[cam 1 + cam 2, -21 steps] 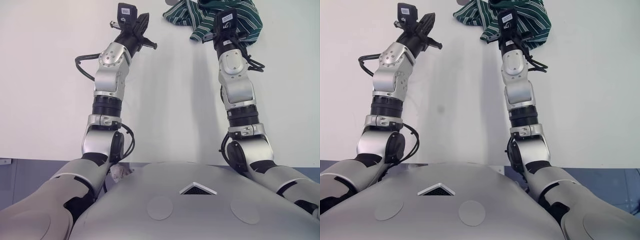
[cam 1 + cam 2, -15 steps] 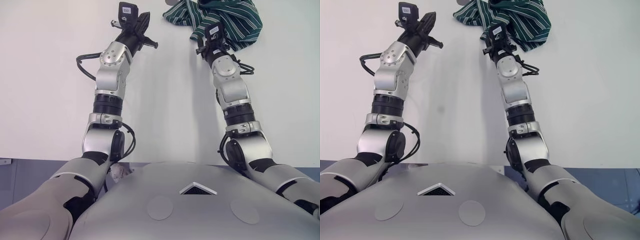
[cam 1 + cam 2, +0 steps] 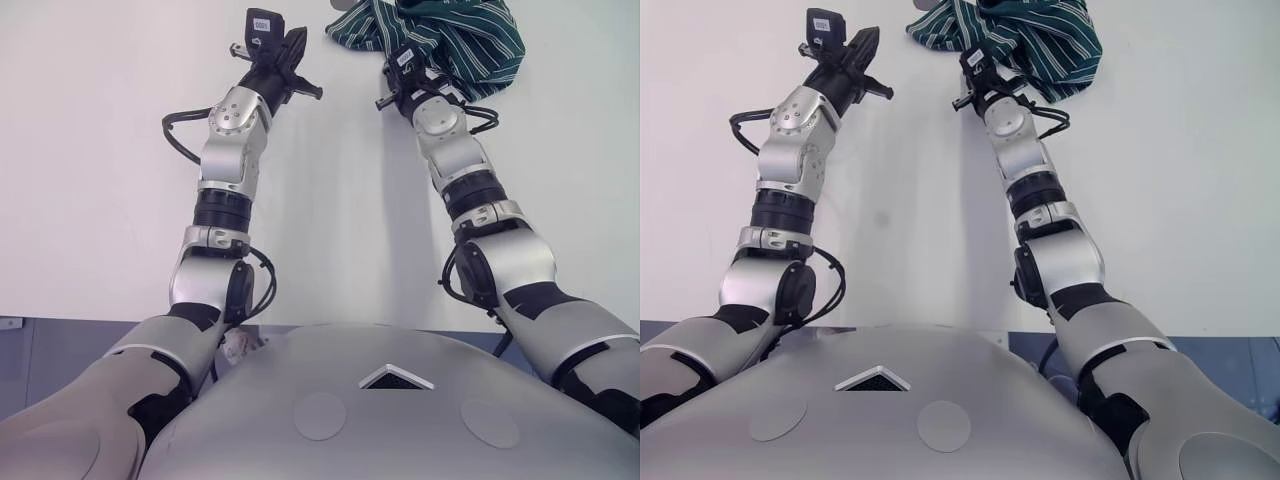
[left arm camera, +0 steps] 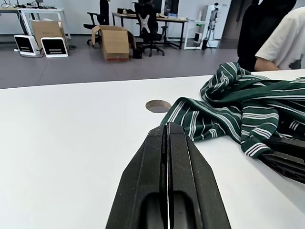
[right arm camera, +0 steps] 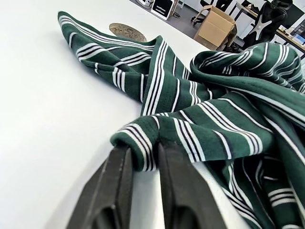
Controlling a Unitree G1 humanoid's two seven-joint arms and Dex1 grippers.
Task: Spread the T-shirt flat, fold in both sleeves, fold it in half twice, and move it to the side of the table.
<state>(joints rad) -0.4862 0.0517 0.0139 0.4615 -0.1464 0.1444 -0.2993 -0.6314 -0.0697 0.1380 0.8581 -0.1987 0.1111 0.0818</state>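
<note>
Right wrist view: right jaws pinch T-shirt [image 5: 200, 109] edge; left wrist view: left jaws closed, near T-shirt.

A crumpled green striped T-shirt [image 3: 1045, 40] lies at the far edge of the white bench [image 3: 1180, 180]. The right tool [image 3: 975, 72] meets its near hem. The left tool [image 3: 865, 50] is apart, over bare bench.

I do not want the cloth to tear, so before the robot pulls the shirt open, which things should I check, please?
1. Right pincer grips the T-shirt: ok, it is closed on a striped edge fold.
2. Which part that edge is, sleeve or hem: cannot tell.
3. Left pincer ready to grasp: not ok, it is shut, empty and apart from the shirt.
4. T-shirt spread flat: not ok, it lies bunched up.
</note>
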